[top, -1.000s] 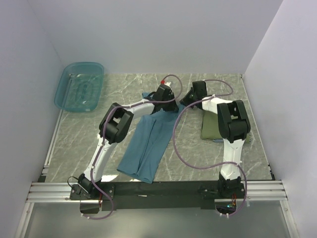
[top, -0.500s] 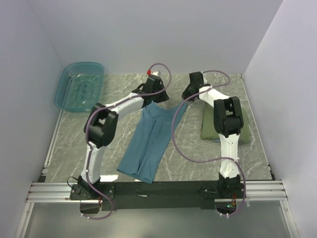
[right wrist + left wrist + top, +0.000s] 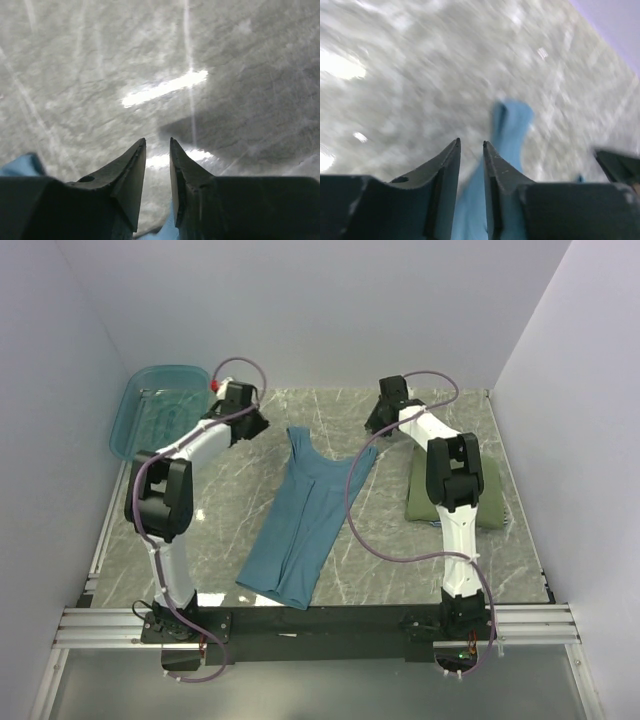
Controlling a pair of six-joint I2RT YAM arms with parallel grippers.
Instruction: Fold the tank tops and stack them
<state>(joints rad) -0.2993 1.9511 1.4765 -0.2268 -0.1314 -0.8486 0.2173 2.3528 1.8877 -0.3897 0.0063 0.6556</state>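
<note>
Your two arms have swung away from the shoulders of the teal tank top (image 3: 300,520), where they worked a second ago. The left tool (image 3: 248,422) has travelled out to the far left, and the right tool (image 3: 375,426) has drawn back toward the far edge.

In the left wrist view, your left tool's dark, saw-edged fingers (image 3: 445,165) stand narrowly parted with nothing between them, above blurred grey stone. The right tool's fingers (image 3: 131,170) show the same slim, empty gap over glossy, veined stone crossed by a bright streak of reflected light.

The teal tank top lies flat on the marble-patterned desk (image 3: 380,550), between your arms. It is a long, soft, matte shape, with a scooped neck and two narrow straps at the far end and a wider hem at the near end, and it slants leftward as it comes toward the bases. Its right strap ends just beside your right tool.

The olive green tank top (image 3: 420,495) sits as a folded rectangular pad on the right, partly hidden behind the right arm. A translucent teal plastic basin (image 3: 160,415), oblong with rounded corners, occupies the far left corner, near your left tool.
</note>
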